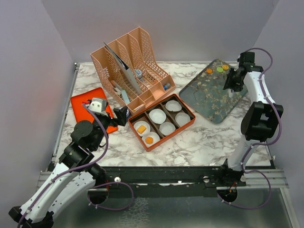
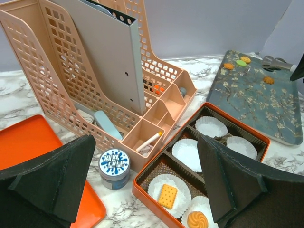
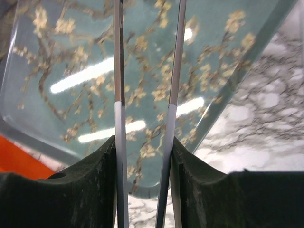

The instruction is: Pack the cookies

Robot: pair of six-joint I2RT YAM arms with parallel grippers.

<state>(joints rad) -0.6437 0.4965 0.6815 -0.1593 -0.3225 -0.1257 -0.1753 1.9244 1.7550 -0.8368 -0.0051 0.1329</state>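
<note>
**Left jaws:** released, spread wide, nothing held between them.
- Just ahead of and below them, an orange box (image 2: 138, 187) is seen on the marble tabletop (image 2: 19, 99). Its compartments are lined with white paper cups (image 2: 187, 154).
- In the two cups nearest the jaws, two of the cookies are seated one per cup: a square cookie (image 2: 167, 195) and a round orange cookie (image 2: 197, 220).
- A blue-and-white tin (image 2: 114, 166) is noted upright just ahead of the jaws, just beside the box corner.
- A flat orange tray (image 2: 28, 142) lies beneath one jaw, on the side away from the box.
- Farther ahead a peach desk organiser (image 2: 57, 71) is recorded, with a grey board (image 2: 109, 57) upright in it.
- Farthest from these jaws, a floral tray (image 2: 256, 104) carries further cookies at its far end: an orange round (image 2: 229, 66) and a green round (image 2: 245, 60).

**Right jaws:** clenched on metal tweezers (image 3: 119, 123), one blade pressed against each jaw's inner face.
- The blades run forward from the jaws over the floral tray. Their tips are cut off in the right wrist view.
- In the left wrist view the tips are seen near another orange round (image 2: 269, 80). Whether they touch it cannot be told.
</note>
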